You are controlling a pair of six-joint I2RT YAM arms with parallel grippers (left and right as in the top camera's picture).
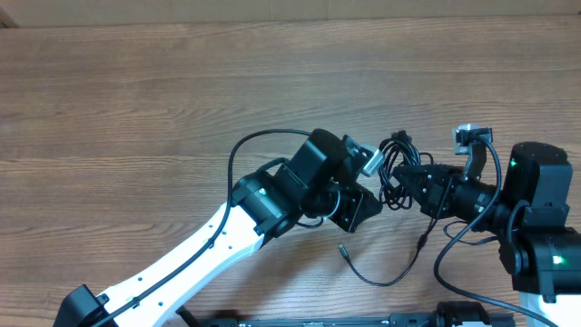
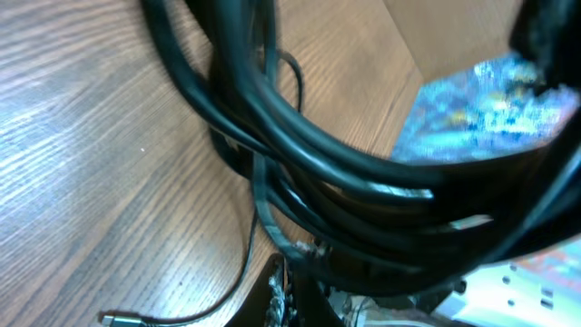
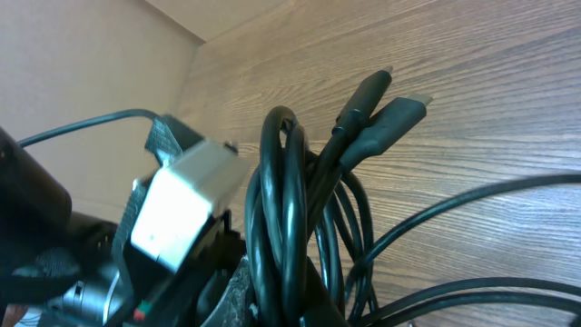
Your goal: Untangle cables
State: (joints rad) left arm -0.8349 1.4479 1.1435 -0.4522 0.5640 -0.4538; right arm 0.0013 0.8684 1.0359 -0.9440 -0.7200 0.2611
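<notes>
The cables (image 1: 397,153) are a small coil of thin black cord held well above the table between the two arms. My left gripper (image 1: 379,182) comes in from the lower left and is shut beside the coil's left side. From the right, my right gripper (image 1: 407,184) is shut on the same coil. In the left wrist view the cable loops (image 2: 300,136) fill the frame above the gripper (image 2: 295,277). In the right wrist view the coil (image 3: 290,200) stands upright in the gripper (image 3: 304,291), with two plug ends (image 3: 399,113) sticking up. One loose strand (image 1: 392,275) trails to a plug (image 1: 344,247).
The wooden table (image 1: 136,109) stretches to the left and back. The loose plug (image 2: 113,318) lies on the wood below the left gripper. The left arm's white wrist camera (image 3: 186,209) sits close beside the right gripper's coil. The right arm's base (image 1: 545,245) stands at the right edge.
</notes>
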